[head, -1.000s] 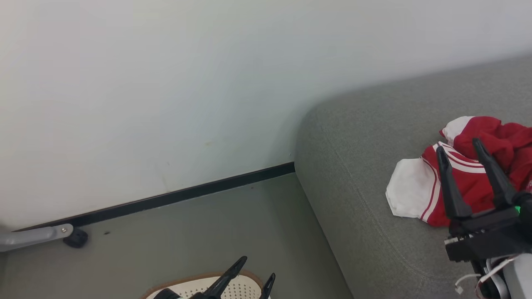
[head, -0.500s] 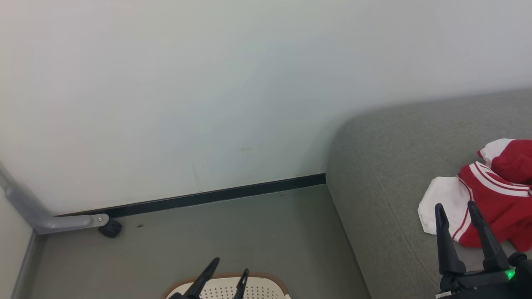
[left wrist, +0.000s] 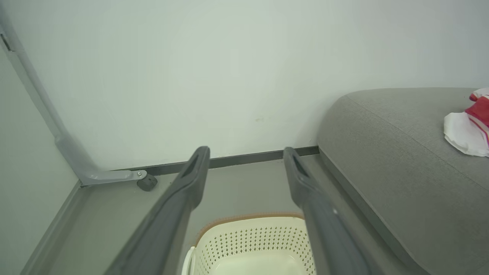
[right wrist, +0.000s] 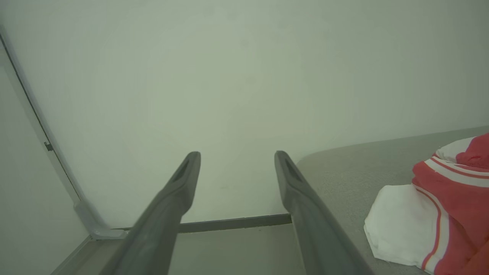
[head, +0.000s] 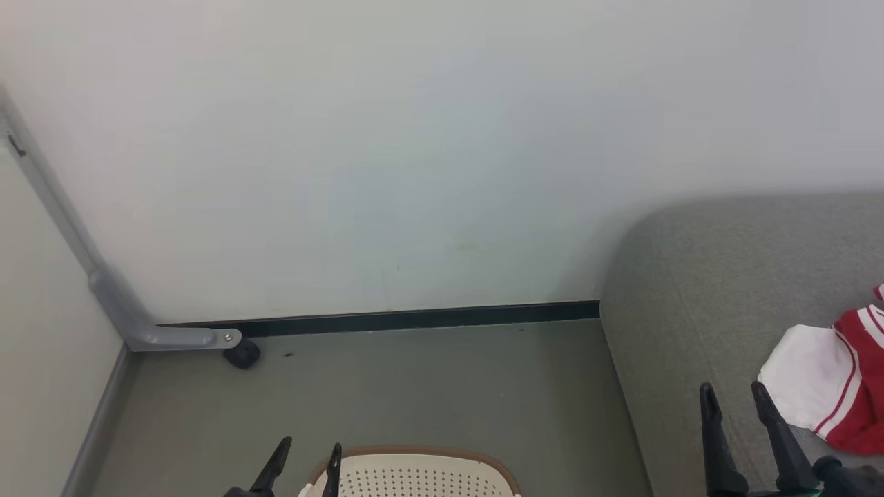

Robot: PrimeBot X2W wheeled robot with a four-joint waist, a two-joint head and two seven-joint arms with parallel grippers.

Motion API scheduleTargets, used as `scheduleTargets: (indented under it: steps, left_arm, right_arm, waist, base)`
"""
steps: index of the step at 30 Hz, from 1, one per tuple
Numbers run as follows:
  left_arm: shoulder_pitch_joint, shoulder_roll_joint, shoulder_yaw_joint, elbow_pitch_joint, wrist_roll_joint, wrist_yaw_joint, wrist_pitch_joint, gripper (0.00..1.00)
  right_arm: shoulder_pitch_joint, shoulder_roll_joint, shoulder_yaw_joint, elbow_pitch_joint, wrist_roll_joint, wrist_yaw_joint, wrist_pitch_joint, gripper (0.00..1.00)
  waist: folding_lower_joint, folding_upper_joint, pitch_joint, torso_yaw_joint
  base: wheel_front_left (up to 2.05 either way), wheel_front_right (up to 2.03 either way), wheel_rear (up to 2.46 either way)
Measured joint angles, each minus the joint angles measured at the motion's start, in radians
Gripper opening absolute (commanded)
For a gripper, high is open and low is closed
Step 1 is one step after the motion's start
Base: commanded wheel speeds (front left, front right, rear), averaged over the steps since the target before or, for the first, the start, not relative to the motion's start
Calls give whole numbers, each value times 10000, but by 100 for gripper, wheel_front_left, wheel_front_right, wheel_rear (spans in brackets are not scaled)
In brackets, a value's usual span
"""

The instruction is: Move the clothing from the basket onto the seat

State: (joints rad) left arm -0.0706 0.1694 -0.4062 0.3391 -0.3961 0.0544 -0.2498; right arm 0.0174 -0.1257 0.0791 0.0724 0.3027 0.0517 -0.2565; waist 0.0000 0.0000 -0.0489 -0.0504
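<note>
Clothing (head: 829,397) of red-and-white fabric lies crumpled on the large grey upholstered seat (head: 690,276) near the released, empty right hand (head: 732,388), while the left hand (head: 311,445), also released, hovers over the cream perforated brown-rimmed basket (head: 414,476).

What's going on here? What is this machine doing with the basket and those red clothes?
A two-armed robot is moving laundry from a basket on the floor to a grey sofa seat. Red-and-white clothing already lies on the seat, beside the right gripper, which is open and empty. The left gripper, also open and empty, hangs over the basket. The part of the basket's inside that shows holds no clothes.
</note>
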Motion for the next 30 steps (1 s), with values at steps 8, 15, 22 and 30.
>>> scheduleTargets:
  steps: [8,15,22,30]
  left_arm:
    - [129,-77,431,71,-8,171,0,100]
    - [426,-136,995,128,15,372,0,100]
    - [435,-418,1235,232,150,422,0,100]
    - [626,-451,1584,349,268,430,0,100]
  right_arm:
    - [318,71,199,286,-314,10,0,100]
    - [321,188,378,604,-535,10,0,100]
    - [390,303,284,825,-560,-2,2,100]
    - [569,456,568,1154,-660,10,2,100]
  waist:
    - [0,0,-37,532]
    - [0,0,-52,768]
    - [0,0,-95,932]
    - [0,0,-126,1035]
  base:
    - [0,0,0]
    - [0,0,0]
    - [0,0,0]
    - [0,0,0]
